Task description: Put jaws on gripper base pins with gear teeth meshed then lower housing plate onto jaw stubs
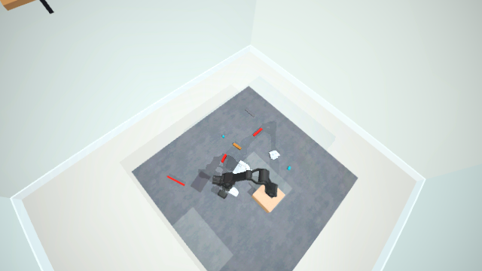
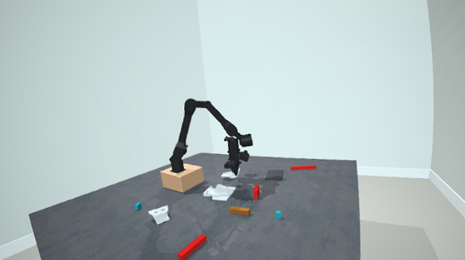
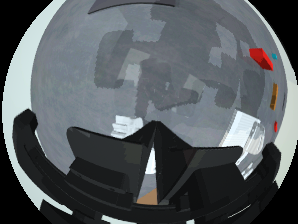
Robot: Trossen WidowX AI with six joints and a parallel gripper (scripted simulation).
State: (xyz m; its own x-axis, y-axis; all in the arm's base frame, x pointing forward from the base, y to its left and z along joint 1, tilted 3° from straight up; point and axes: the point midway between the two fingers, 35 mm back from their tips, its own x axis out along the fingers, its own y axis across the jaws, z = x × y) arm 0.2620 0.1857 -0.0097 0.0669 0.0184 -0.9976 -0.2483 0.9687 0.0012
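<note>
nothing looks meshed or closed yet: from the gripper (image 1: 227, 185) (image 2: 236, 172) (image 3: 154, 124), clenched on nothing, the top view puts the white heap (image 1: 241, 166) (image 2: 220, 193) (image 3: 242, 131) at one o'clock, loose parts (jaws, perhaps) (image 1: 234, 192) (image 1: 274, 154) (image 2: 230, 175) (image 2: 160, 215) (image 3: 126, 126) at four and two.

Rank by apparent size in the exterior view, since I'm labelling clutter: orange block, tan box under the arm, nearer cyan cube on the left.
1. Tan box under the arm
2. Orange block
3. Left cyan cube
</note>
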